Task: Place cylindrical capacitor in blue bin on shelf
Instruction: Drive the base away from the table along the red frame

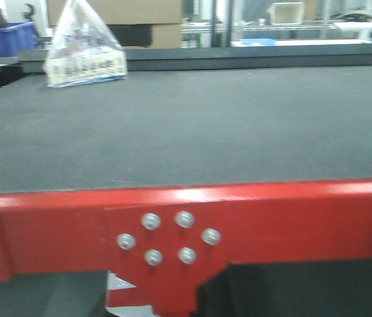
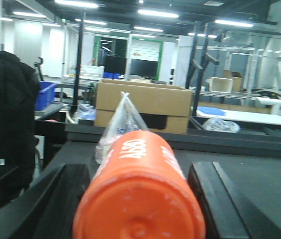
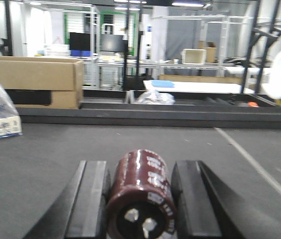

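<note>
The red-framed desk (image 1: 252,205) with its dark top fills the front view, and both wrist cameras look across it toward its far edge. A cardboard box (image 2: 143,99) is seen beyond the far edge, and a blue bin (image 1: 4,36) beyond the far left corner. It cannot be told whether this is the target bin, and no polished steel shelf can be identified in any view. A clear plastic bag (image 1: 84,46) of parts stands near the far left corner. The left gripper (image 2: 138,167) is clamped on an orange cylinder (image 2: 140,199) with white print. The right gripper (image 3: 138,164) is clamped on the dark brown cylindrical capacitor (image 3: 140,194), which is held lengthwise between the fingers (image 3: 88,199) over the desk top, terminal end toward the camera. It cannot be told whether the capacitor is lifted clear of the surface. Slippage is judged the main hazard: a smooth round sleeve is met by flat pads only along narrow lines, so the part could be rolled or pushed out forward by a jolt during transport. A second hazard is mis-delivery, since two similar cylinders are carried and the orange one could be released instead. With both grippers occupied, a dropped part could not be recovered. The bag could also be struck if a path toward the far left corner is taken.
</note>
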`<state>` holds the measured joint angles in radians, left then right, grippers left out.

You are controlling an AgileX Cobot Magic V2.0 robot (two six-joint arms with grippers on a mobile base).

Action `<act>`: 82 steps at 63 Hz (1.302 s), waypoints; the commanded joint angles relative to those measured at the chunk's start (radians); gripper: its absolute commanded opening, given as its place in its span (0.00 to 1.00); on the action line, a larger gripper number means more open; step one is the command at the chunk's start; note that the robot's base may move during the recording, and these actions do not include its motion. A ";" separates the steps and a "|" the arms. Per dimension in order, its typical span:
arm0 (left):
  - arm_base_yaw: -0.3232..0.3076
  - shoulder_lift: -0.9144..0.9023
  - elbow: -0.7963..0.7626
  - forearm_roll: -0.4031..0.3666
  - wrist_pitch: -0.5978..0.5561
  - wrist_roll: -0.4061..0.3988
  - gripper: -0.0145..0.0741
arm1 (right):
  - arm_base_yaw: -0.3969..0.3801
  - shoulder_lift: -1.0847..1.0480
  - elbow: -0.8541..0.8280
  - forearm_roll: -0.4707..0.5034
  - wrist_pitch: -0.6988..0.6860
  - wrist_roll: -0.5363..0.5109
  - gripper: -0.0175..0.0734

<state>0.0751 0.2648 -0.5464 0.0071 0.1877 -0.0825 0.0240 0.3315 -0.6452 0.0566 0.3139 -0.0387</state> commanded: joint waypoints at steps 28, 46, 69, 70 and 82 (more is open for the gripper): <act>0.002 -0.002 -0.002 0.000 -0.020 -0.006 0.04 | 0.000 -0.005 0.002 0.000 -0.029 -0.006 0.01; 0.002 -0.002 -0.002 0.000 -0.020 -0.006 0.04 | 0.000 -0.005 0.002 0.000 -0.029 -0.006 0.01; 0.002 -0.002 -0.002 0.000 -0.020 -0.006 0.04 | 0.000 -0.005 0.002 0.000 -0.029 -0.006 0.01; 0.002 -0.002 -0.002 0.000 -0.020 -0.006 0.04 | 0.000 -0.005 0.002 0.000 -0.029 -0.006 0.01; 0.002 -0.002 -0.002 0.000 -0.020 -0.006 0.04 | 0.000 -0.005 0.002 0.000 -0.029 -0.006 0.01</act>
<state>0.0751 0.2648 -0.5464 0.0071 0.1877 -0.0825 0.0240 0.3306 -0.6452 0.0566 0.3139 -0.0387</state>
